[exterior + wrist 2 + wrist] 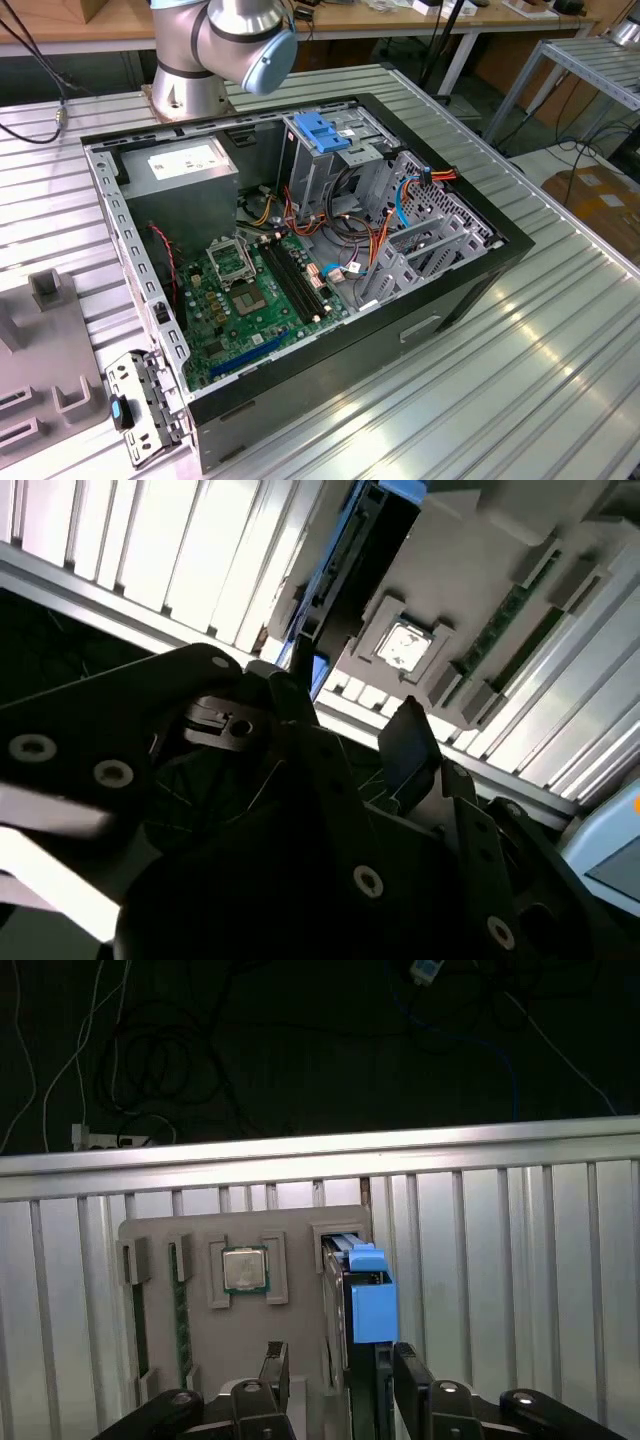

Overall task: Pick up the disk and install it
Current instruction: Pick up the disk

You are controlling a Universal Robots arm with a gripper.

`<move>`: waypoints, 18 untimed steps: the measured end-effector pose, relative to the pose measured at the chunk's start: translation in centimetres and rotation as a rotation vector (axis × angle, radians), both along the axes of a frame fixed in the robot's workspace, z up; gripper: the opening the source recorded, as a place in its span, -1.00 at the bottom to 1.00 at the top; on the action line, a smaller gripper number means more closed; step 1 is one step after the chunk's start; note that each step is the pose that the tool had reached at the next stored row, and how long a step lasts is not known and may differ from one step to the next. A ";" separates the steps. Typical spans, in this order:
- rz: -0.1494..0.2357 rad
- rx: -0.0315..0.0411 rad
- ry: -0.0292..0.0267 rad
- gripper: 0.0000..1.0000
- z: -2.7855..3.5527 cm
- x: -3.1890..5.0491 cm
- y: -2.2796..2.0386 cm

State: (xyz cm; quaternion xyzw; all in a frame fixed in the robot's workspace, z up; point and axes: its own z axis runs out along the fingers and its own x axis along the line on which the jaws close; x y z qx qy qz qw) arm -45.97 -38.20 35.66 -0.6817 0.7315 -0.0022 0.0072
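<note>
The disk (362, 1305) stands on edge in a slot of a grey parts holder (300, 1230), its blue carrier rail facing up. In the second wrist view the disk (365, 540) is a dark slab with a blue edge. My gripper (342, 1375) hangs just above it and is open, with one finger on each side of the disk's near end. The two black fingertips (276, 1365) are apart, and the disk sits closer to one of them. In the second wrist view the gripper (350, 720) also stands open.
The holder also carries a processor chip (244, 1268) and memory sticks (180, 1310). In the exterior view an open computer case (300, 250) lies on the slatted aluminium table (500, 380). Its metal drive cage (335, 170) has a blue latch (320, 130) on top. The arm's base (215, 50) stands behind the case.
</note>
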 end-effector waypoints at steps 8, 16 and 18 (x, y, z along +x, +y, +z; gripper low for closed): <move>0.001 0.0022 0.0001 0.08 -1.18 -0.77 0.75; 0.005 0.0021 0.0046 0.08 -2.26 -0.77 0.84; 0.005 0.0021 0.0049 0.08 -2.27 -0.77 0.84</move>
